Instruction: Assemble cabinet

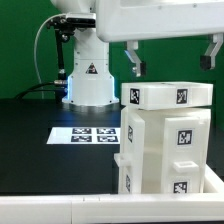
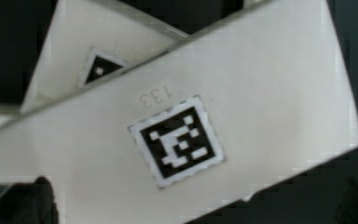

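Observation:
The white cabinet (image 1: 165, 145) stands on the black table at the exterior view's right, boxy, with marker tags on its faces. A white top slab (image 1: 168, 96) lies across it, slightly askew. My gripper (image 1: 172, 58) hangs just above that slab with its two fingers (image 1: 133, 62) spread wide and nothing between them. The wrist view looks closely down on the white slab (image 2: 247, 90) and its marker tag (image 2: 176, 140). A second tagged white face (image 2: 101, 68) shows behind it.
The marker board (image 1: 88, 134) lies flat on the black table at the exterior view's left of the cabinet. The arm's white base (image 1: 88, 80) stands behind it. A white rail (image 1: 70, 205) runs along the table's front edge.

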Available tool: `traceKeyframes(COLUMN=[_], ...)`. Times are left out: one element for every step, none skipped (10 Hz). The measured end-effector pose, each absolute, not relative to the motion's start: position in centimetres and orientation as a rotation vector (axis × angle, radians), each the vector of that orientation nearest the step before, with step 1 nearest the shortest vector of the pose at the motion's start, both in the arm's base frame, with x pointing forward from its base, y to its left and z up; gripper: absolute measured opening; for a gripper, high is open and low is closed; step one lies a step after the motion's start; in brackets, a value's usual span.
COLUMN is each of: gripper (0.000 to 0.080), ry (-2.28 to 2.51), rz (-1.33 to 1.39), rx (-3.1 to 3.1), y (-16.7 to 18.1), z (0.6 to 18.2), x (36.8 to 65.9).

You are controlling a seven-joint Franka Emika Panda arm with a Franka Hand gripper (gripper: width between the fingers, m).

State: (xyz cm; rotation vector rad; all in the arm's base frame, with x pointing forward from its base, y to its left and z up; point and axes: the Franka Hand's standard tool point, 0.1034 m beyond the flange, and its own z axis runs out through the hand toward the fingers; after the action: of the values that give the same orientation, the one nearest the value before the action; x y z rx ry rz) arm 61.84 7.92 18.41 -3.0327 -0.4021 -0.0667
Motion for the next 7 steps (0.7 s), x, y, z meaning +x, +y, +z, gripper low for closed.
traceKeyframes(gripper=[0.0796,0.0796,0.0796,0.0796,0.0796,0.0796,0.0796], ry=[-0.512,-0.587,-0.671,-0.872,-1.195,-1.505,-1.775], rz=[-0.072,-0.076,-0.078,-0.099,-0.155,-0.132,-0.095], rx=[-3.018,-3.006,-2.991,-2.952,-2.878,-2.770,-2.649], y=[7.74,7.60,7.57,7.54,7.72,7.68,7.83], z=[18.40,18.38,18.36,18.40,18.52,18.39,18.28], x=[61.87,61.89,61.88,62.06,62.60,62.60,62.82])
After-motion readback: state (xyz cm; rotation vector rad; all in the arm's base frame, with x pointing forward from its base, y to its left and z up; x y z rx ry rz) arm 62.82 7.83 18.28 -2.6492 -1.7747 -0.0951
